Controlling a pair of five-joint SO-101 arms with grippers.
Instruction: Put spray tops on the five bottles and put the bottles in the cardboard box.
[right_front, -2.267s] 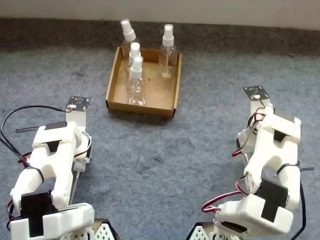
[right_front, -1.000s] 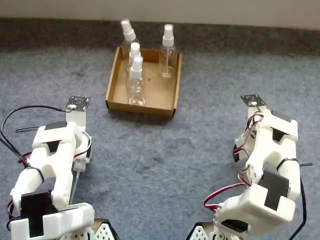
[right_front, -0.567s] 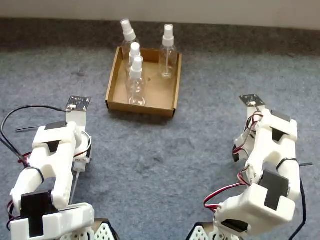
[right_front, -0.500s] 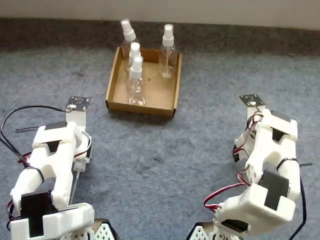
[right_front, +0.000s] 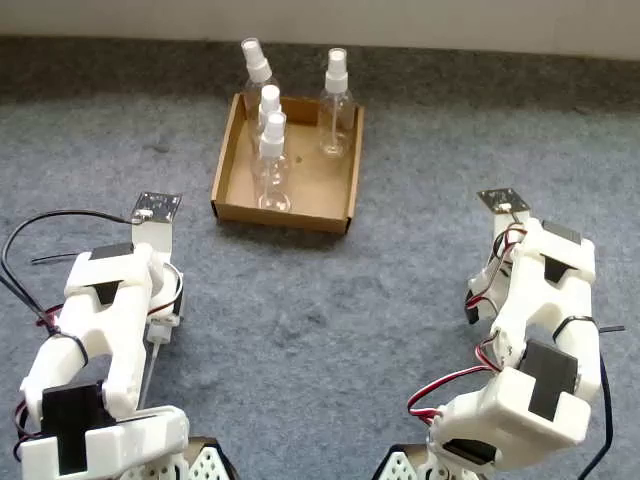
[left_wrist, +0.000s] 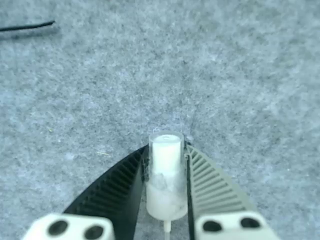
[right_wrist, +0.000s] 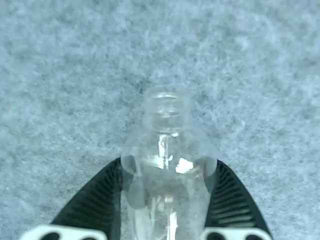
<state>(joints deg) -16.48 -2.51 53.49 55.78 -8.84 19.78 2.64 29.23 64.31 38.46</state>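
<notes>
High view: the cardboard box (right_front: 283, 217) sits at the far middle of the grey carpet (right_front: 330, 310). Four capped bottles (right_front: 272, 165) stand upright at it. Three are plainly inside, and the back-left one is at the far rim, so I cannot tell whether it is in or just behind. The left arm (right_front: 110, 320) and right arm (right_front: 545, 300) are folded low on the near side, well apart, both pointing roughly towards the box. From here the right arm's own body covers what it carries, but part of the spray top and its thin tube show beside the left arm.

Left wrist view: the left gripper (left_wrist: 166, 150) is clamped on the spray top (left_wrist: 166, 172), one finger on each side. The top's long axis runs along the fingers, with its head away from the wrist and its thin tube back towards the camera. It hangs close above bare carpet.

Right wrist view: the right gripper (right_wrist: 168, 162) is closed around the shoulders of the fifth bottle (right_wrist: 167, 150), which is clear and uncapped. The bottle also lies along the fingers, with its open neck pointing away from the wrist.

My judgement: the next move depends on the tube end facing the neck. Both pieces point outward now, so I would have to turn one before they meet. The wrist views show me the grips, and the high view shows me the gap to close.
</notes>
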